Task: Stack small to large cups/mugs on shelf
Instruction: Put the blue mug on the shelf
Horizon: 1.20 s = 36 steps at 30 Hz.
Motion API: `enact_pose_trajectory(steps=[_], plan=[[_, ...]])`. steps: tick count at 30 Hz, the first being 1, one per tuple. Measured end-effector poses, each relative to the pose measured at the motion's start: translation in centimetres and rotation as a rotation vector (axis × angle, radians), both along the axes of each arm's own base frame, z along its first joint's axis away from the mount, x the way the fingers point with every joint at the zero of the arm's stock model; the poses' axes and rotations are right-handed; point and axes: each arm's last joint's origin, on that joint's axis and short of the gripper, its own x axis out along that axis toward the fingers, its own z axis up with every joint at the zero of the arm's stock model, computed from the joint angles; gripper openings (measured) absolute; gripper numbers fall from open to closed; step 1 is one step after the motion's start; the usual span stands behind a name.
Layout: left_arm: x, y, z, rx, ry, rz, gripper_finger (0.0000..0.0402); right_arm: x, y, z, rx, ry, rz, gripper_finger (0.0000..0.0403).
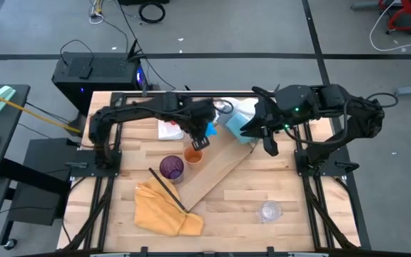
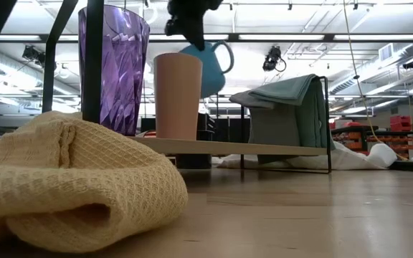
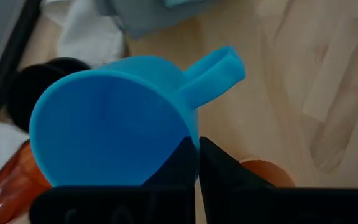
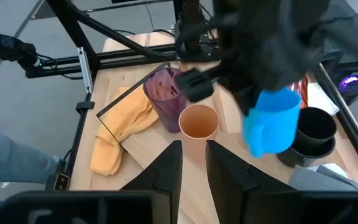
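My left gripper [image 1: 198,137] is shut on a bright blue mug [image 1: 210,130], held in the air just far of the small orange cup [image 1: 193,155]. The orange cup and a translucent purple cup [image 1: 172,168] stand upright on the pale wooden board [image 1: 220,171]. A black mug [image 4: 316,126] stands and a red-orange tumbler [image 3: 10,186] lies on its side behind the blue mug. My right gripper [image 4: 194,165] is open and empty, hovering over the board's far right end [image 1: 270,148]. My left gripper pinches the blue mug's wall at the rim [image 3: 190,138], right beside the handle [image 3: 213,73]. One finger is inside the mug and one outside. The fingers come from above. The mug hangs tilted below them [image 2: 208,66], clear of the board.
A yellow waffle cloth [image 1: 164,208] lies at the near left with a thin black rod [image 1: 166,187] across it. A clear glass [image 1: 269,211] sits at the near right. A grey-blue cloth [image 1: 237,118] and a white pad [image 1: 170,129] lie at the far side.
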Motion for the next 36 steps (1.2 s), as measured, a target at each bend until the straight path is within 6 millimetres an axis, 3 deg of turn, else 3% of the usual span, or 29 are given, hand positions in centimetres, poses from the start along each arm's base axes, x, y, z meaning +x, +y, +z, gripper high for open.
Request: enact_pose_trajectory(steps=[10, 36], plan=[[2.6, -2.5, -3.3, -0.020, 0.095, -0.104, 0.0011, 0.7, 0.1, -0.5, -0.029, 0.026, 0.013, 0.0078], [5.1, -2.7, -7.0, -0.019, 0.144, -0.181, 0.0011, 0.7, 0.1, -0.5, -0.030, 0.023, 0.013, 0.0078]])
